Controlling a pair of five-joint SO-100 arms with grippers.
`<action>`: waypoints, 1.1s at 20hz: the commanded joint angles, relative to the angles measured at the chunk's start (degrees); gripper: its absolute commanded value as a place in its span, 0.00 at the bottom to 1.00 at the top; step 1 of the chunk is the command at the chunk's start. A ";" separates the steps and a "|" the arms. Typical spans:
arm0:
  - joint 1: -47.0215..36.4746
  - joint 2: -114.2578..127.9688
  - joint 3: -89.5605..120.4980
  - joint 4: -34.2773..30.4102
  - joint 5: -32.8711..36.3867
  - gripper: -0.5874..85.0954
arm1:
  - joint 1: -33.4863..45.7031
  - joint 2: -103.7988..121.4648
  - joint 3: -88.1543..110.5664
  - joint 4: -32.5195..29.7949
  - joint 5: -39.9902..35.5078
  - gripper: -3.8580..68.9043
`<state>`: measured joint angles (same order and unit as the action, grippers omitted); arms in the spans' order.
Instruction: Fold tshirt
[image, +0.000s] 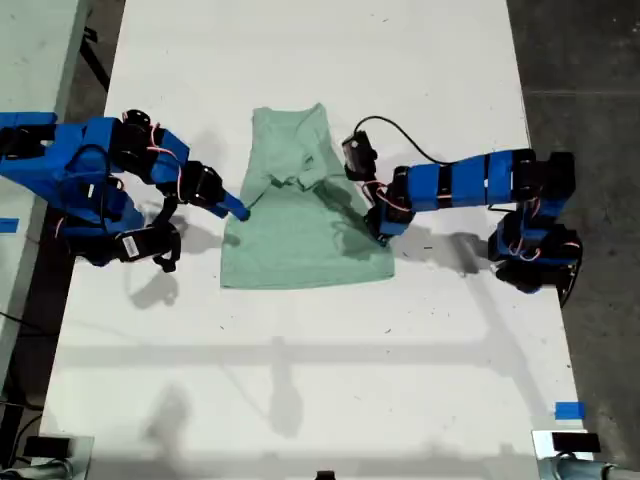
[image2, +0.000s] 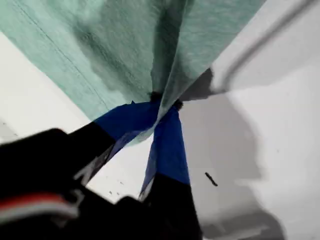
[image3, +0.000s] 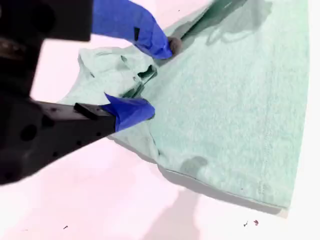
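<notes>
One table (image: 300, 400): white, and it fills most of the exterior view, with one of our arms on each side.
One tshirt (image: 300, 240): pale mint green, lying at the middle of the table between our two arms. Its hem is toward the near edge and its collar end toward the far edge.
Far half of the tshirt: narrower than the hem and rumpled, so we judge that the sleeves are already turned in over the body.
Near half of the tshirt: flat and still at full width.
First gripper (image: 381, 228): our first gripper is on the arm at the exterior view's right. Its jaws are pressed together on the tshirt's right edge, and the first wrist view shows the cloth rising in a tent from the pinch. A shadow under that edge suggests it is off the table.
Second gripper (image: 238, 208): our second gripper is on the arm at the exterior view's left. It sits at the tshirt's left edge with jaws spread, and rumpled cloth lies between them, but nothing is gripped.
Done so far: in our judgement only the sleeve tuck, with a side fold just begun on the right.
Left to do: bring the sides over, then fold hem to collar.
Blue tape (image: 568, 410): a small marker near the table's near right corner, well apart from the cloth.
</notes>
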<state>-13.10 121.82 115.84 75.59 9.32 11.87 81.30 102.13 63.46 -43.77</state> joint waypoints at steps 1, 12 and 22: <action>-0.09 2.37 -0.35 -1.32 -0.53 0.19 | -2.37 2.02 -8.26 8.70 0.53 0.03; 0.79 2.90 -0.35 -1.58 -1.05 0.20 | -7.56 -23.20 -50.10 15.03 14.94 0.04; 1.49 3.08 -0.35 0.09 -2.02 0.27 | -6.06 -23.03 -55.46 21.36 13.54 0.48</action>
<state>-12.48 122.43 116.19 75.15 8.17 5.19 49.04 50.71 80.86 -28.04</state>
